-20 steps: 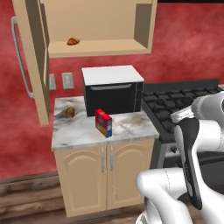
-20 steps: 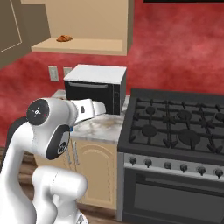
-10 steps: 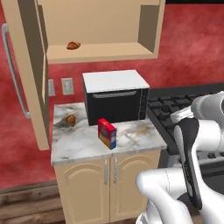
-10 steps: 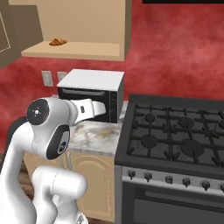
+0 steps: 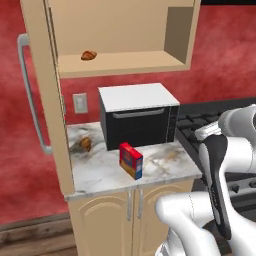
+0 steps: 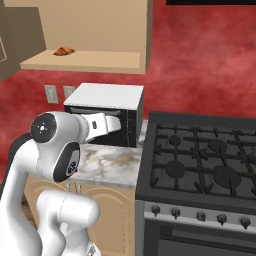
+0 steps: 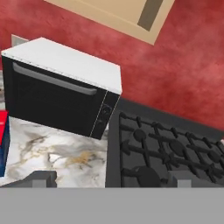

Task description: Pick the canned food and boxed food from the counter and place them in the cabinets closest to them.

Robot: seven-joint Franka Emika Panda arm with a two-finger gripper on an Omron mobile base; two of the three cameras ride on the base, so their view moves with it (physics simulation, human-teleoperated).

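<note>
The red box [image 5: 131,160] is standing upright on the counter [image 5: 165,165], just in front of the microwave [image 5: 138,115]. The small brown food [image 5: 85,144] is sitting near the counter's left back, beside the open cabinet [image 5: 120,67]. The tool is open.

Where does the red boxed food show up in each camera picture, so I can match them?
Left base view: the boxed food stands upright on the counter, in front of the microwave.
Right base view: I can't find it.
Hand view: red and blue sliver at the left edge.
Shared landmark: the black microwave.
</note>
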